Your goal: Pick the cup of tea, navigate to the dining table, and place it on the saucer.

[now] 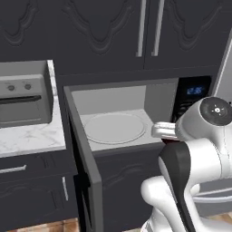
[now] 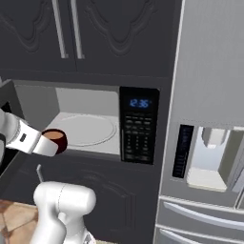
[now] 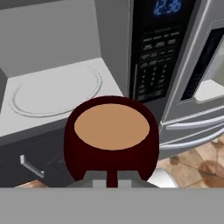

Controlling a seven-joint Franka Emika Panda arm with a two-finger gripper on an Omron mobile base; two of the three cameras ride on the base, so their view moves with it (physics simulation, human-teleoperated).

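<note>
Gripper [image 3: 112,183] grips cup of tea [image 3: 111,135] (level)

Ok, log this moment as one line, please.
phase: cup picked | gripper: shut on cup of tea | position: outside open microwave | turntable plate: bare

Microwave [image 2: 95,126] built in under dark upper cabinets [image 1: 104,31], door [image 1: 84,167] swung open. Pale round turntable plate [image 1: 114,128] flat on its floor. Control panel [image 2: 138,126] lit with blue digits. Steel fridge [image 2: 209,119] stands just beside. Toaster oven [image 1: 22,97] sits on marble table [image 1: 31,138].
</note>
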